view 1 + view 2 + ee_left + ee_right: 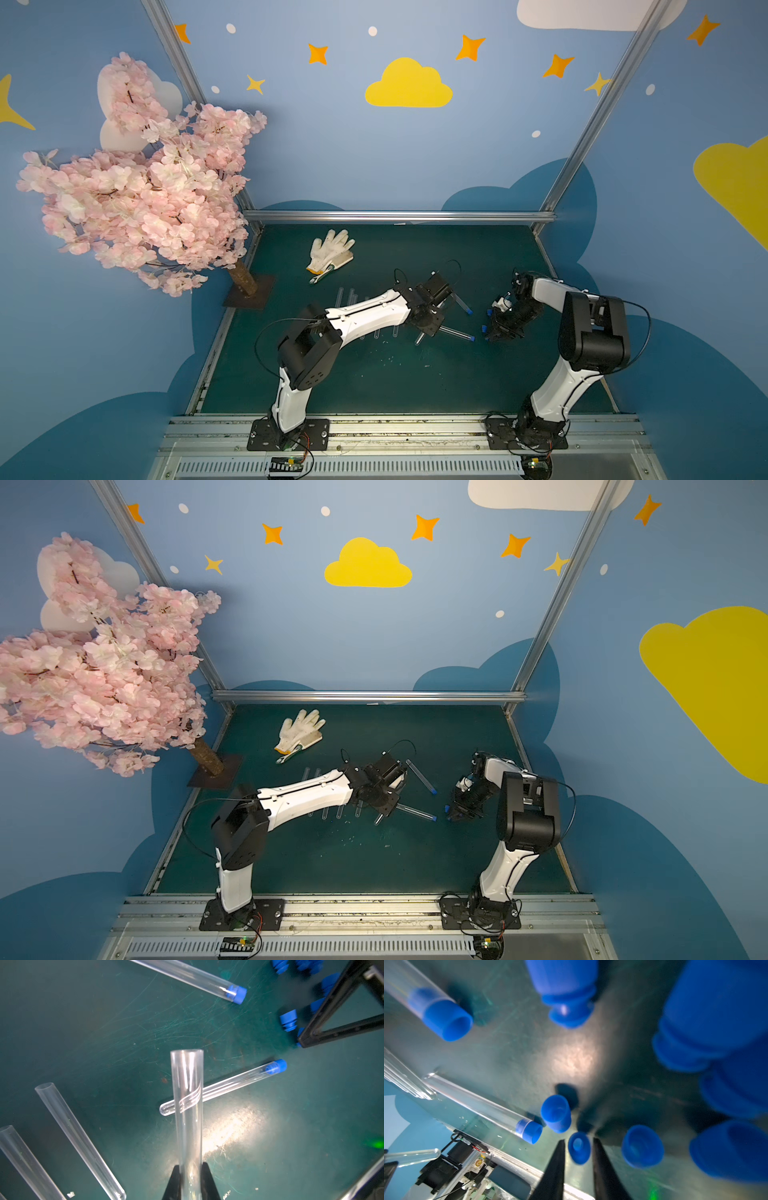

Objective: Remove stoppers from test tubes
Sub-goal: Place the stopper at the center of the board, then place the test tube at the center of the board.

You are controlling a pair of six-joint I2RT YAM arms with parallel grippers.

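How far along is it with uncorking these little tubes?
Mostly done: opened tubes lie in a row, and loose stoppers lie around the right claw. In hand: the left claw grips an open test tube. Left: one stoppered tube and a second.

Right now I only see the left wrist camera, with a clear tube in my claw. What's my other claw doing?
Observer: The right claw has its jaws a little apart, with one loose blue stopper between them.
Operator: What's way at the back?
Observer: A white glove lies at the far end of the green mat.
Operator: Anything tall nearby?
Observer: A pink blossom tree stands at the mat's left edge.
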